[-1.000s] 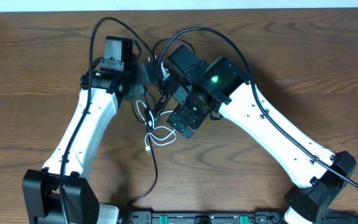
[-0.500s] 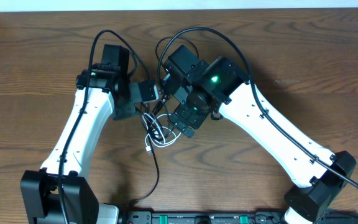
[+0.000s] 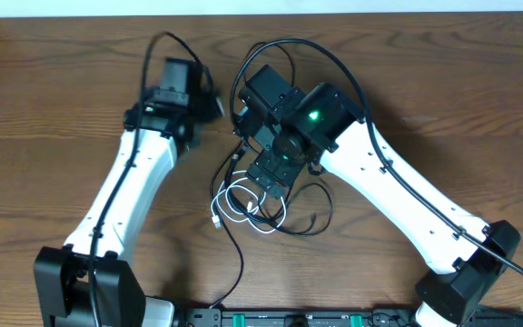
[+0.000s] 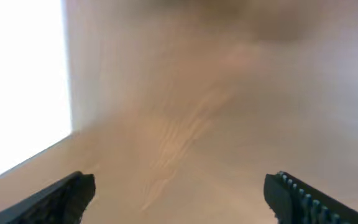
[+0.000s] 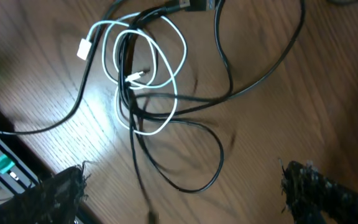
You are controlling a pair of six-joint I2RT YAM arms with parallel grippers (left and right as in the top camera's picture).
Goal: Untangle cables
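Left gripper [image 4: 182, 183] and right gripper [image 5: 184, 177] both spread wide, empty.
White cable [image 5: 84, 48] loops through black cables [image 5: 126, 81] on the desk [image 5: 291, 124]; untangling mostly remains.

Overhead looks straight down on the cables [image 3: 254, 207]; the right wrist view shares them from close above; the left wrist view faces bare bench [image 4: 229, 124] beyond them.

Smooth plastic-sheathed cables [image 5: 129, 93] lie on a grained wooden table [image 3: 44, 109] with slight sheen.
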